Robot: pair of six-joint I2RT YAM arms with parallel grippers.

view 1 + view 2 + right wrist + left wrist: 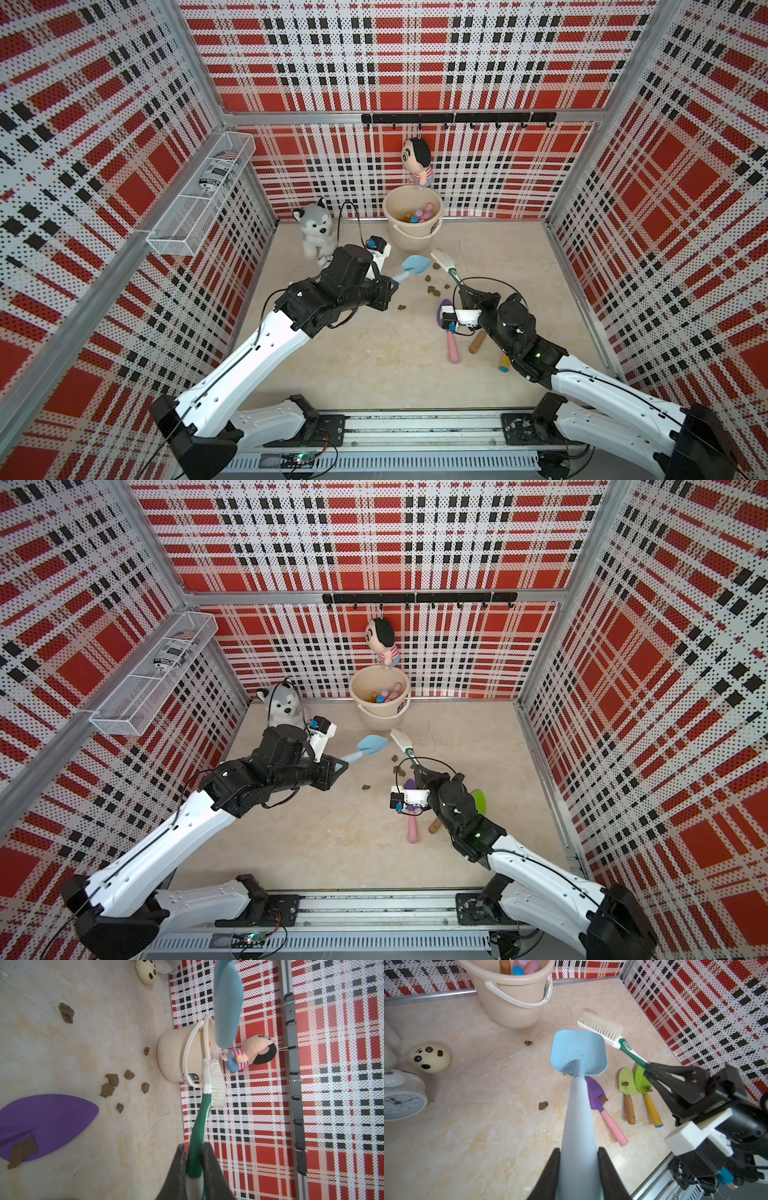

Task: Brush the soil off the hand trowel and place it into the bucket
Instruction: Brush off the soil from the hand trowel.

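Observation:
My left gripper (579,1151) is shut on the pale handle of a light-blue hand trowel (578,1051), held above the table just in front of the cream bucket (512,1007). No soil shows on the blade's upper face. My right gripper (194,1147) is shut on the green handle of a white-bristled brush (216,1080), whose head sits close beside the blade (417,264) without touching it. Lumps of soil (110,1082) lie scattered on the table below. In both top views the bucket (409,241) (376,719) stands at the back, holding several tool handles.
On the table under my right arm lie a purple trowel (596,1093) and two green trowels (627,1082), each with a soil lump on it. A panda bun (429,1057), a clock (402,1097) and a husky plush (316,232) sit at the left. A doll (419,160) hangs above the bucket.

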